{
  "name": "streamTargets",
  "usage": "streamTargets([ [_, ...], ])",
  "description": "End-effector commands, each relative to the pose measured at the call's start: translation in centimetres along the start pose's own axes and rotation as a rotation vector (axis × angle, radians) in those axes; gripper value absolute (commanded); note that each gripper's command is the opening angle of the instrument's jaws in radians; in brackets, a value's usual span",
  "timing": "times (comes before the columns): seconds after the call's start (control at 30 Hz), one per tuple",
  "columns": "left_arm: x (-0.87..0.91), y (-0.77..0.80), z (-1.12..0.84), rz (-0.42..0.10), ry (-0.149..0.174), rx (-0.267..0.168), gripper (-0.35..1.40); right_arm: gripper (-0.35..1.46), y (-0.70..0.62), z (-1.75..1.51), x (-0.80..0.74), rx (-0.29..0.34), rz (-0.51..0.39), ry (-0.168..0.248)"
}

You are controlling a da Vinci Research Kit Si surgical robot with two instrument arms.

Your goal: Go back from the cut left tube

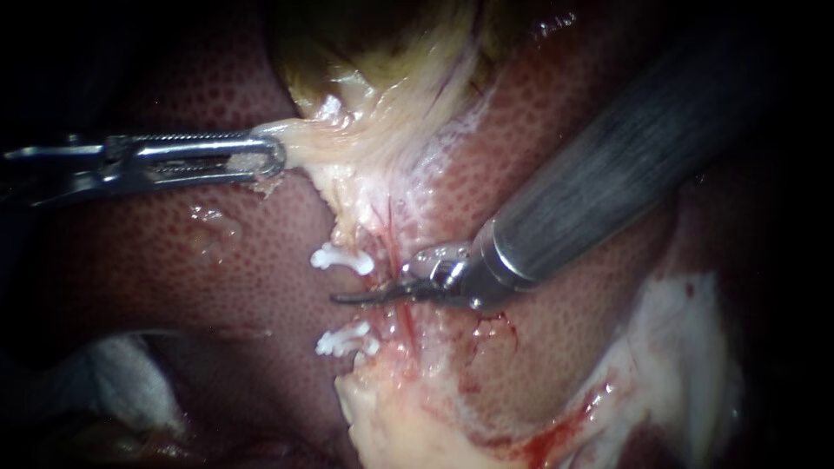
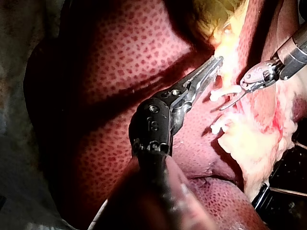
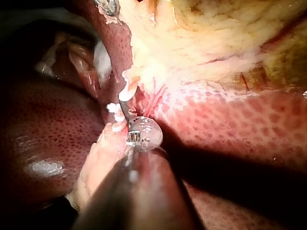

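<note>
Right tool: the right tool (image 1: 365,297) sits at the centre of the frame. Its two blades lie together as one thin dark sliver with nothing between them. Its shaft (image 1: 625,165) runs off to the upper right.
Cut left tube: the cut left tube (image 1: 379,271) lies just left of centre, on the left edge of the pale strand. The upper clip (image 1: 341,259) and the lower clip (image 1: 346,340) mark it. Its cut ends are too small to make out.
Key relation: the tube's line runs from top to bottom of the frame. The blades lie across it, pointing to the frame's left, in the gap between the two clips. The way out, as I judge it, is straight back along the shaft toward the upper right, without drifting up or down into a clip.
Close by: a thin red tube (image 1: 404,326) runs just right of the clips and crosses the blades' line, so a sideways sweep looks risky.
Left tool: the left tool (image 1: 269,158), at upper left, is clamped on pale tissue (image 1: 347,139) and holds it stretched over the liver (image 1: 174,260). It is well apart from the clips, so the right tool is the nearer one.
Views: the left wrist view shows the blades from the side, close to the upper clip. The right wrist view looks down the shaft and shows the blades beside the clips, but the shaft hides the tissue under it.
</note>
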Motion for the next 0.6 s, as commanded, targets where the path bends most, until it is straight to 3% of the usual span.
streamTargets([
  [0.03, 0.00, 0.00, 0.00, 0.000, 0.000, 0.001, -0.35, -0.35, 0.00, 0.00, 0.00, 0.001, 0.000, 0.002],
  [0.2, 0.00, 0.01, 0.00, 0.000, 0.000, 0.001, -0.35, -0.35, 0.00, 0.01, 0.00, 0.012, -0.053, 0.037],
  [0.23, 0.00, 0.01, 0.00, 0.000, 0.000, 0.001, -0.35, -0.23, -0.01, 0.01, 0.00, 0.018, -0.070, 0.056],
  [0.27, 0.00, 0.01, 0.00, 0.000, 0.000, 0.001, -0.35, 0.19, -0.01, 0.01, 0.00, 0.018, -0.082, 0.077],
  [0.3, 0.00, 0.01, 0.00, 0.000, 0.000, 0.001, -0.35, 0.74, -0.01, 0.02, 0.01, 0.008, -0.080, 0.099],
  [0.33, 0.00, 0.01, 0.00, 0.000, 0.000, 0.001, -0.35, 1.04, -0.01, 0.03, 0.03, -0.005, -0.084, 0.115],
  [0.37, 0.00, 0.01, 0.00, 0.000, 0.000, 0.001, -0.35, 1.16, -0.01, 0.05, 0.04, -0.013, -0.094, 0.126],
  [0.47, 0.00, 0.01, 0.00, 0.000, 0.000, 0.001, -0.35, 1.30, -0.02, 0.06, 0.05, -0.014, -0.099, 0.129],
  [0.6, 0.00, 0.01, 0.00, 0.000, 0.000, 0.001, -0.35, 1.33, -0.03, 0.05, 0.05, -0.008, -0.099, 0.128],
])
